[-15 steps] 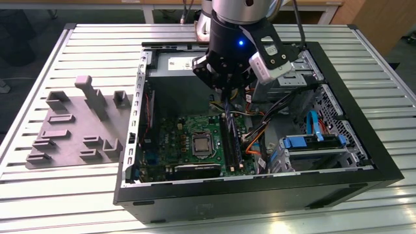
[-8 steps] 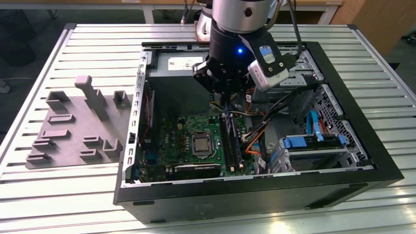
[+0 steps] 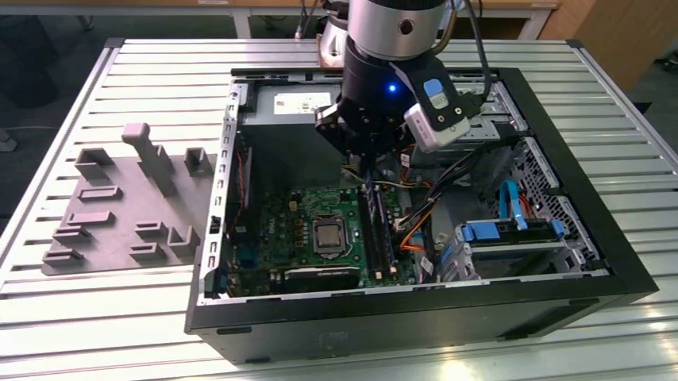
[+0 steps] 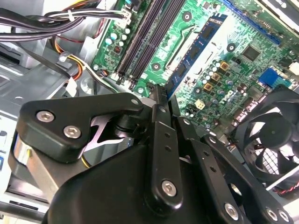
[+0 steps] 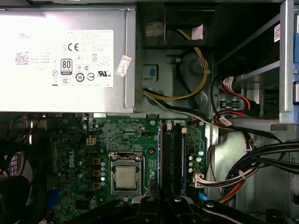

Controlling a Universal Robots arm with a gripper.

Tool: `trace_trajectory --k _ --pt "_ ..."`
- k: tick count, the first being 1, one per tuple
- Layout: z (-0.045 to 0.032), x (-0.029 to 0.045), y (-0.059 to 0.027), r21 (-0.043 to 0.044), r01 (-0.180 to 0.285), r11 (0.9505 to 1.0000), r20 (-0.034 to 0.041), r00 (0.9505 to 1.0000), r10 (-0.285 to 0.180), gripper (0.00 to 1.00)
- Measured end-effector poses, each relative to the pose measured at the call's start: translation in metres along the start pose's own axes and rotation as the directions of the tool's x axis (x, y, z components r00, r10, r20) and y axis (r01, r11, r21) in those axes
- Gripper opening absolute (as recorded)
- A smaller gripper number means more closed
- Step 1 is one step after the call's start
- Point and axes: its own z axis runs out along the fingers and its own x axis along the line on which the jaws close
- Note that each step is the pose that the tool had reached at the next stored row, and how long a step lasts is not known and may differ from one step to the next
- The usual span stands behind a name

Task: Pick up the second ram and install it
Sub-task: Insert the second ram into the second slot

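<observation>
Directly above the memory slots (image 3: 379,230), your tool (image 4: 159,95) pinches the second ram (image 4: 194,56), its length parallel to them.

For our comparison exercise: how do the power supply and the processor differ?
The power supply is a large silver box with a white label; the processor is a small bare square. The power supply sits beside the motherboard; the processor sits on it. Both are grey metal.

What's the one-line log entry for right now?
gripper: shut on second ram | position: inside case, over motherboard, near memory slots | ram: held, not yet seated
</observation>
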Motion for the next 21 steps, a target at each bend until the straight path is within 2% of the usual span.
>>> trace_trajectory --k 7,15,21 --pt "0.0052 -0.0013 0.0000 -0.0004 0.000 1.0000 -0.0016 1.0000 0.000 0.14" --pt "0.0171 -0.0024 0.0000 -0.0003 0.000 1.0000 -0.0033 1.0000 0.000 0.14" --pt "0.0230 -0.0033 -0.0009 -0.0003 0.000 1.0000 -0.0038 1.0000 0.000 0.14"
